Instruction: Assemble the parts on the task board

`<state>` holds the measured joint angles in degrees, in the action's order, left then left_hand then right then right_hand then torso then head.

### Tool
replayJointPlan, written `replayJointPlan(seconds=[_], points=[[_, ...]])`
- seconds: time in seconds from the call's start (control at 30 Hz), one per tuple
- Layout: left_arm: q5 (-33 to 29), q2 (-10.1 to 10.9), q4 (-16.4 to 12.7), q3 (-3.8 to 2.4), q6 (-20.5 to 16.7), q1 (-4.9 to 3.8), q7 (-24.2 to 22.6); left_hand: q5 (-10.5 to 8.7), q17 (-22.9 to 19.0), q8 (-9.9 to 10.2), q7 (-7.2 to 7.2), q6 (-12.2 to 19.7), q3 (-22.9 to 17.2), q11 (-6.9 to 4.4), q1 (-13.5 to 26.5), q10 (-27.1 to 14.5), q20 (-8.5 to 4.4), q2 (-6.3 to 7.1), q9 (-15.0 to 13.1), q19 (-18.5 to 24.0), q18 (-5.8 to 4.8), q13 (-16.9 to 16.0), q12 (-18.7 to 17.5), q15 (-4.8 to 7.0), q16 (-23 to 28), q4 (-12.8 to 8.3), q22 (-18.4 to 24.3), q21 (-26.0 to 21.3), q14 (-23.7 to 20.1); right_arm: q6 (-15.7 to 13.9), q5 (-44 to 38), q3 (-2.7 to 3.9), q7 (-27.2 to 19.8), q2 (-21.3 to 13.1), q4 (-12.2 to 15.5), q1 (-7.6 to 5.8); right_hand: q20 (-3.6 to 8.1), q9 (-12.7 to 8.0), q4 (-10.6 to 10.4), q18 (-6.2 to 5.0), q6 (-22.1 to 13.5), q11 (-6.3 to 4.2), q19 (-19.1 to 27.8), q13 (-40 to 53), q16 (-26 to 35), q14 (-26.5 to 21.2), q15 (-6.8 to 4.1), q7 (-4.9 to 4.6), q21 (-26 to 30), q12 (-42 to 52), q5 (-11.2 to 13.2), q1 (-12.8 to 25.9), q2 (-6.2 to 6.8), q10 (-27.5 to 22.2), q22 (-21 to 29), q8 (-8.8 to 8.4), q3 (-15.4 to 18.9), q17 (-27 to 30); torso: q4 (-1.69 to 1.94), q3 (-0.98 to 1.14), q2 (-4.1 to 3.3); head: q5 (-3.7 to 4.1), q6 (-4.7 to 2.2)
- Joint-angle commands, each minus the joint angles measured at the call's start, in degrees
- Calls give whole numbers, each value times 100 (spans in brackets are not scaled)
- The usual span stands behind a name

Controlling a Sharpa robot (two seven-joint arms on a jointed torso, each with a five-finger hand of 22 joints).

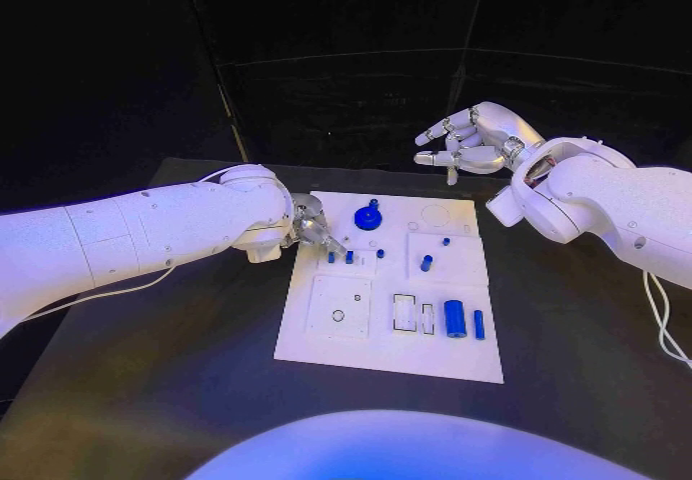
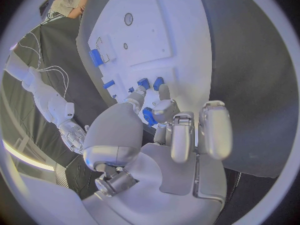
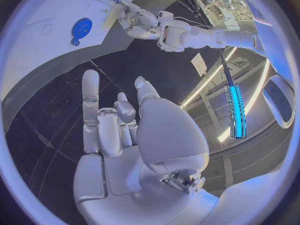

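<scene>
White task board (image 1: 325,335) on the black surface; the left robot hand (image 1: 310,228) hovers over the small blue pegs, while the right robot hand (image 1: 473,137) waits beyond, loosely curled, empty.

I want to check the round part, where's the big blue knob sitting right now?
In the head view the blue knob stands near the task board's far edge, just right of the left hand and clear of its fingers.

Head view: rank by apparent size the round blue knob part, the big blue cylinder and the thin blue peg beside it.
1. Round blue knob part
2. Big blue cylinder, close to the knob, so that ranking is unsure
3. Thin blue peg, clearly smallest
</scene>
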<state>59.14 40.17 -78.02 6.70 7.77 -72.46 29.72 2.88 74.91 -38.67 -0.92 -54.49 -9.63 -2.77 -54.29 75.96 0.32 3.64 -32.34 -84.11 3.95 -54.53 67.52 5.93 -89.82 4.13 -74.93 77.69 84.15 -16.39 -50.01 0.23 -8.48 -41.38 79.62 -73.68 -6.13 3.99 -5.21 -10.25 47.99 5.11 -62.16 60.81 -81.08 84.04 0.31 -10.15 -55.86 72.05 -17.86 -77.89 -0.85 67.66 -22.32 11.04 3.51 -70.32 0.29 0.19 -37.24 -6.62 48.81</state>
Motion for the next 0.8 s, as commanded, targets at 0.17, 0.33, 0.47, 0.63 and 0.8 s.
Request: replayJointPlan(seconds=[0.17,0.33,0.47,0.63,0.8], points=[[-88,119,-125,-11,-434,-3,-58,-16,1509,-20,-1,-43,163,-23,-16,25,-51,25,-12,-241,-84,-5,29,46,-18,50,-261,21,585,8,-5,5,-59,0,-4,-10,-25,4,5,-35,-41,-10,19,-3,17,174,8,9,29,34,33,-40,-25,-8,8,24,36,2,6,-2,1,6,-7],[-94,232,-261,-32,-658,-6,-172,-14,1509,-13,-5,-17,315,-24,-91,-34,-58,-33,-21,-213,-61,112,-53,46,-18,101,-173,-72,585,-1,-5,5,-59,-9,-1,-10,-25,4,3,-35,-42,-10,19,-1,19,174,8,8,30,35,31,-39,-30,-6,9,25,36,5,0,0,1,22,-1],[-214,308,-360,-42,-1040,-11,-598,0,1478,67,-94,222,424,50,-326,-339,-23,-181,-9,-66,34,574,-385,-5,1,98,246,-512,576,-14,-5,5,-59,-19,-4,-10,-25,4,3,-35,-42,-10,19,-1,19,173,8,8,30,36,31,-39,-30,-6,9,26,37,5,-10,-2,-3,37,0],[-442,343,-477,-44,-1589,-14,-1648,190,887,392,-332,710,289,270,-1165,-1398,118,-396,215,395,264,1726,-1265,-187,400,-233,1304,-1669,378,-26,-5,5,-59,-14,-20,-9,-25,4,3,-35,-43,-10,18,-4,18,174,8,8,30,34,30,-40,-33,-8,9,26,36,4,1,-4,-4,135,-19],[-313,253,-503,-33,-2043,-11,-2715,170,-1104,1026,-701,964,-356,605,-2089,-2617,377,-441,781,1620,596,2394,-2256,-514,1994,-758,3151,-3877,-776,-62,-8,5,-47,-6,-38,-9,-24,4,4,-35,-41,-10,17,-12,17,175,8,9,31,30,23,-44,-38,-13,10,29,35,1,-4,-4,-7,186,-38]])
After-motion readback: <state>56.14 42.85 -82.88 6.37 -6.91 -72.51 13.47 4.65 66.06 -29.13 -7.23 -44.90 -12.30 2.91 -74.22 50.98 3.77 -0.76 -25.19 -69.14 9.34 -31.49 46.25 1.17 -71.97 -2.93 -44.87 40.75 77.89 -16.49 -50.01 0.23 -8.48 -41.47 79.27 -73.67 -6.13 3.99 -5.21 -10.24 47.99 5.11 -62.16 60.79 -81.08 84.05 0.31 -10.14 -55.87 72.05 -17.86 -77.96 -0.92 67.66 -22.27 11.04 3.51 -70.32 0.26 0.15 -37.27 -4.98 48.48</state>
